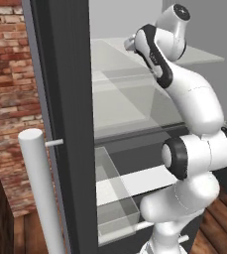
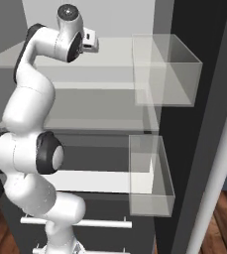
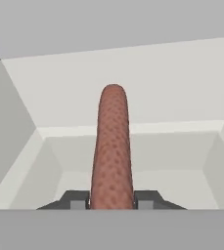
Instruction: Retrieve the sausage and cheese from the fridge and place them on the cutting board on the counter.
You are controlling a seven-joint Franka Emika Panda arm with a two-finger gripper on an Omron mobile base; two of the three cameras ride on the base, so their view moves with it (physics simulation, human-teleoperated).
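A reddish-brown speckled sausage [image 3: 112, 146] stands between my fingertips [image 3: 77, 199] in the hand view, and my gripper [image 3: 111, 200] is shut on its lower end. It points toward the white back wall of the fridge [image 3: 133, 73]. In both base views the fridge [image 1: 68, 124] stands open and my arm reaches in over the upper glass shelf [image 2: 100, 96], with the hand [image 2: 89, 40] near the top. The cheese, the cutting board and the counter are out of view.
Two clear door bins [image 2: 167, 69] [image 2: 152, 176] hang on the right door. A clear bin hangs low on the left door. Long white bar handles [image 1: 40, 188] [image 2: 219, 168] stand close on both sides. A brick wall [image 1: 8, 99] is at the left.
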